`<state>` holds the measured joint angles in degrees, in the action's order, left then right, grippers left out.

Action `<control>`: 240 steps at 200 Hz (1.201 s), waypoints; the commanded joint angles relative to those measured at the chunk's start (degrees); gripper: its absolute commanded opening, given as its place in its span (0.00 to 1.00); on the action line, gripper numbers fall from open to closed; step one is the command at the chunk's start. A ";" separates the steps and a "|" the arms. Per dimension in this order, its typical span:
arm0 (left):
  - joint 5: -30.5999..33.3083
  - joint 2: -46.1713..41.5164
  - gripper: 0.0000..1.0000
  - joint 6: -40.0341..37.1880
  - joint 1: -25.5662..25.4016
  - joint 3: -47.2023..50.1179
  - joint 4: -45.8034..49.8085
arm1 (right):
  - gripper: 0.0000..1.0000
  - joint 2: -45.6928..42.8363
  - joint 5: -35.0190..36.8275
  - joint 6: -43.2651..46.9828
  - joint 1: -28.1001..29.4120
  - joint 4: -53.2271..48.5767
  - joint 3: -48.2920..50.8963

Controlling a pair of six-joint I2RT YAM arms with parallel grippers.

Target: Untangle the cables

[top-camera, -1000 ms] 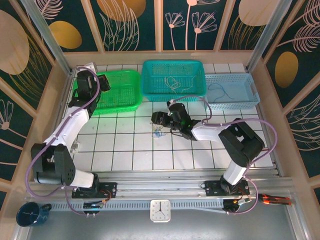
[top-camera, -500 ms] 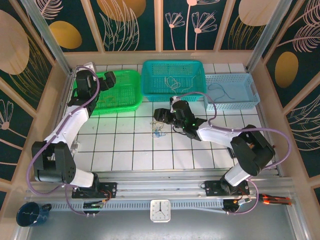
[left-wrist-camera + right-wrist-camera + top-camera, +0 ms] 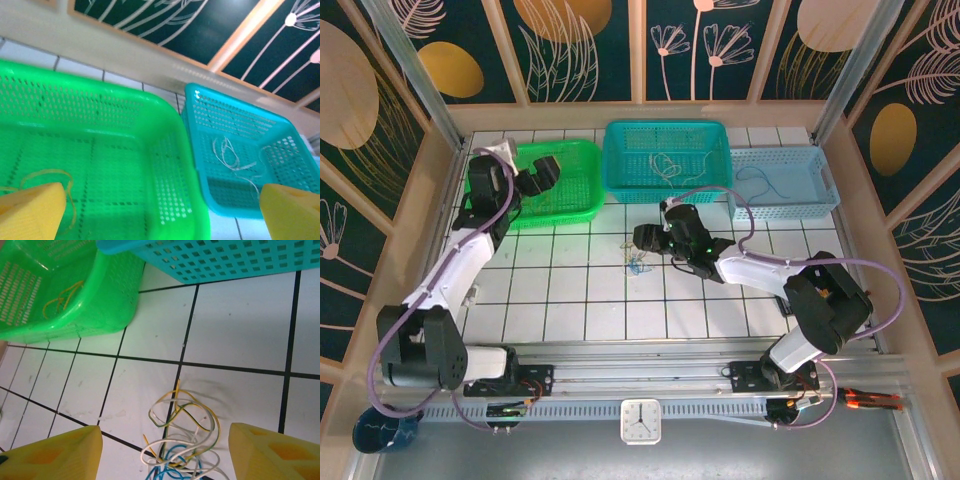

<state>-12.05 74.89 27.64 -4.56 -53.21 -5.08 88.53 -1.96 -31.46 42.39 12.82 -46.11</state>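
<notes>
Cables point(image 3: 640, 262) in white, yellow and blue are seen knotted together on the white tiled table point(image 3: 570, 300), just left of centre in the top view and low in the right wrist view point(image 3: 182, 445). The knot is found on the same tile as a second ago.

The left gripper point(image 3: 535, 175), clenched a second ago, is now spread wide and empty over the green basket point(image 3: 570, 212), and it is shifted further right across that basket than before. Under it a yellow cable point(image 3: 50, 176) is seen lying loose on the basket floor, between the fingers point(image 3: 160, 215) in the picture but not touched by them.

The right gripper point(image 3: 642, 238) is held released above the knot, its fingers point(image 3: 162, 455) well apart and nothing grasped; its elbow is swung further right than a second ago.

The green rim point(image 3: 175, 130) is set just beside the teal basket point(image 3: 200, 130), where a white cable point(image 3: 227, 152) is laid. A blue cable point(image 3: 765, 182) is kept in the pale blue basket point(image 3: 785, 208) at upper right. Bare tiles are left open below and to both sides of the knot.
</notes>
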 commanded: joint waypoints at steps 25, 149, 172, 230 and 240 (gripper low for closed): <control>-2.63 -6.16 0.99 7.72 -5.72 9.15 -5.03 | 0.64 -1.39 -2.13 1.43 -0.33 -1.48 2.21; 4.81 -0.89 0.99 18.24 -27.38 19.27 -13.15 | 0.59 -8.34 -0.14 4.04 1.78 -5.78 8.86; 5.63 2.02 0.99 17.01 -27.83 17.76 -10.71 | 0.56 -6.97 -1.06 3.54 1.80 -4.52 7.68; 8.17 4.48 0.99 15.73 -27.87 17.00 -8.50 | 0.54 2.04 -3.57 0.41 1.58 -0.07 1.29; 8.27 4.45 0.99 15.39 -27.86 16.87 -8.30 | 0.54 3.44 -4.22 -0.68 1.23 0.89 0.68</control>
<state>-5.50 79.15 44.82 -32.23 -34.52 -14.74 89.30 -4.69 -29.54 43.88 10.09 -42.61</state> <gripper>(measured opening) 0.988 0.538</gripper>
